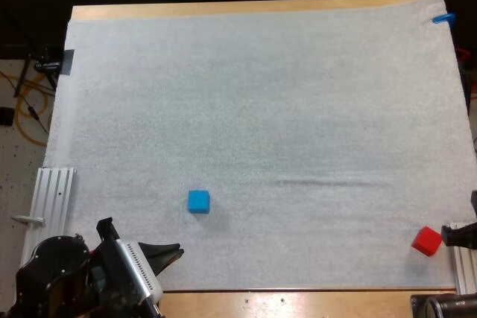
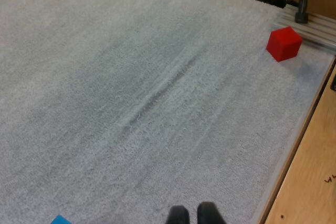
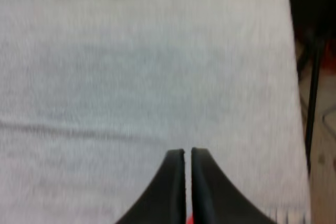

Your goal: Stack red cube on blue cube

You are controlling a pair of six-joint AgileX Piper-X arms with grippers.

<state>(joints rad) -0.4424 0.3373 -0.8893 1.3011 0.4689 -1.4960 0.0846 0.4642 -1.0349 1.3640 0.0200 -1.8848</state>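
Red cube (image 1: 427,240) sits at the lower right of the high view, near the edge of the white mat (image 1: 261,109) and just beside a metal rail (image 1: 463,266) on the wooden table (image 1: 298,303). My right gripper (image 3: 188,151) comes in from the right edge of that view with its fingertips out of sight, high above the table. Its two black fingers are pressed together with nothing between them. The blue cube (image 1: 198,201) lies well apart, at the lower left centre of the high view, alone on the mat. My left gripper (image 2: 192,213) rests at the lower left, near the blue cube but not touching it, and its fingers also look closed on nothing

I judge the task has not started: nothing is lifted and the cubes are far from each other. The first risk is at the red cube. If I move my right fingers in closed as they are, they will shove the cube across the mat instead of taking it, so they must part first. With the rail so close, a finger may strike metal as I come down. Later, a shallow or skewed hold could let the cube slip on the long carry, and setting it off-centre would tip it off the blue cube. My left arm, parked near the blue cube, could get in the way
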